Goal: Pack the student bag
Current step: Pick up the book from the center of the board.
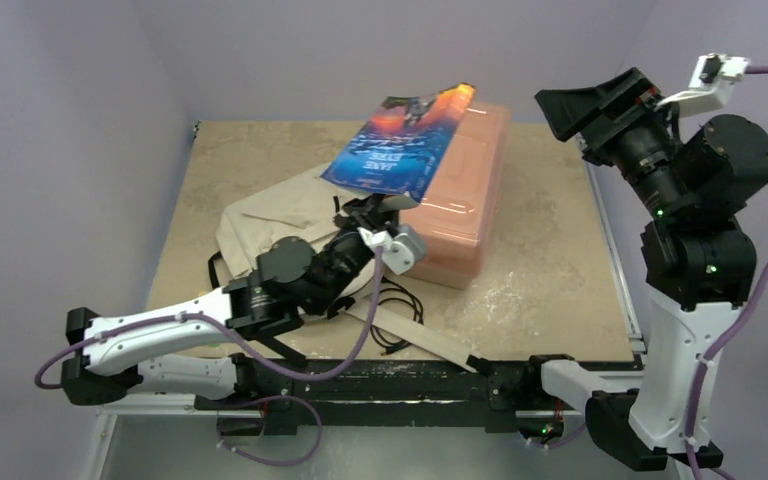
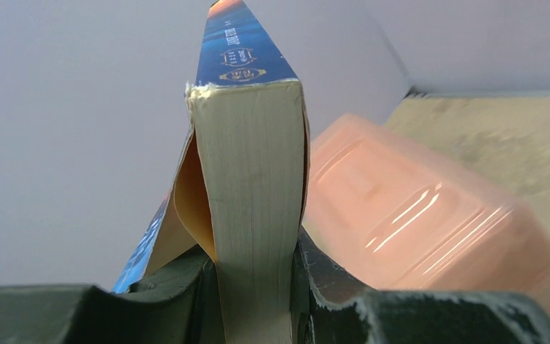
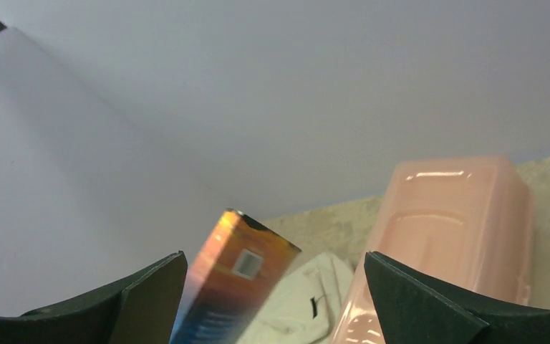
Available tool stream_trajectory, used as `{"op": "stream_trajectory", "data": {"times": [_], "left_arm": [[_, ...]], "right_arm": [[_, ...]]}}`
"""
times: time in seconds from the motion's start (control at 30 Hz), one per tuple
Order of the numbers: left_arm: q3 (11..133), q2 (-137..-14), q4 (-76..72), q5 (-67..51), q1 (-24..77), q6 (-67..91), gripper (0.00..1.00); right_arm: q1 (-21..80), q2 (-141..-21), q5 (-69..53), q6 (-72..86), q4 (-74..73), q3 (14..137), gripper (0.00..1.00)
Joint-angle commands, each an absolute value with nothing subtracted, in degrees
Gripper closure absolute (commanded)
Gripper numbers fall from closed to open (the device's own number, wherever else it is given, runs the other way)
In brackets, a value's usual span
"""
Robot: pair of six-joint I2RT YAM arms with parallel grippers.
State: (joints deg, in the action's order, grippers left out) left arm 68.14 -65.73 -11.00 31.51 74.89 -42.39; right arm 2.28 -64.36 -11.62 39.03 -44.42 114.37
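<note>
My left gripper (image 1: 372, 210) is shut on a thick paperback book (image 1: 405, 138) with a blue and orange cover, held in the air and tilted over the table's middle. In the left wrist view the book's page edge (image 2: 258, 208) runs up from between my fingers, its front cover peeling away on the left. The student bag (image 1: 280, 215), cream fabric with black straps, lies flat on the table under and left of that gripper. My right gripper (image 1: 600, 105) is raised high at the far right, open and holding nothing. From the right wrist, the book (image 3: 229, 287) and the bag (image 3: 301, 301) appear below.
A translucent pink plastic box (image 1: 465, 195) lies on the table right of the bag, under the book's far end. A black cable (image 1: 400, 310) coils near the table's front edge. Purple walls enclose the table at the back and both sides.
</note>
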Motion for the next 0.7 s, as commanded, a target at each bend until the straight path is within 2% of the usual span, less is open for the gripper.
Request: {"op": "stream_trajectory", "data": {"times": [0.0, 0.07, 0.13, 0.4, 0.67], "left_arm": [[62.58, -54.44, -19.72, 40.34, 74.71, -55.56, 1.0], [59.58, -50.65, -20.47, 41.55, 74.71, -58.01, 1.0], [57.15, -48.77, -21.48, 42.04, 74.71, -61.47, 1.0], [52.98, -48.59, -24.04, 44.89, 74.0, -68.67, 1.0], [51.19, -49.08, -23.99, 47.17, 73.92, -70.85, 1.0]], "right_arm": [[2.35, -62.88, -28.33, 44.2, -35.87, 102.84, 0.01], [2.77, -61.02, -36.78, 50.35, -25.85, 92.79, 0.01], [5.27, -60.09, -37.99, 55.78, -19.5, 86.82, 0.01], [25.08, -68.64, -29.5, 58.11, -15.65, 89.06, 0.01], [32.83, -71.87, -21.53, 62.11, -12.84, 86.44, 0.01]]}}
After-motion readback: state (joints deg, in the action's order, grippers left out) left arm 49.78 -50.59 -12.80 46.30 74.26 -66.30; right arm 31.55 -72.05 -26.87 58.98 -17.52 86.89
